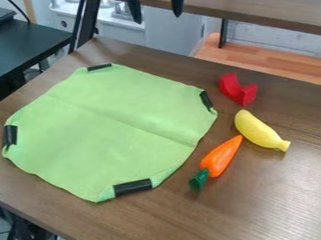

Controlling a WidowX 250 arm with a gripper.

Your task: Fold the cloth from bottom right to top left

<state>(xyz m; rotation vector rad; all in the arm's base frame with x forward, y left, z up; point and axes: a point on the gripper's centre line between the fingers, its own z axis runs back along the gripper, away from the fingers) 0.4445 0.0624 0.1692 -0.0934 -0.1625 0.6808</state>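
One soft, light green cloth [110,129] lies spread out on the brown wooden tabletop [281,207], on its left part, and it runs from near the back left corner down toward the front edge. Four black strips of tape are on it, one at each corner: back [99,67], right [206,101], left [10,135] and front [133,187]. The cloth is not folded over. It has one long, thin line across its middle, and its edges are a bit wavy.

Three toys sit to the right of the cloth. One is a red, curved block [239,90] near the back edge. One is a yellow plastic banana [258,130]. One is an orange carrot with a green top [218,158], just beside the cloth.

One black gripper [155,6] hangs at the top of the view. Its two fingers are wide apart, with nothing between them.
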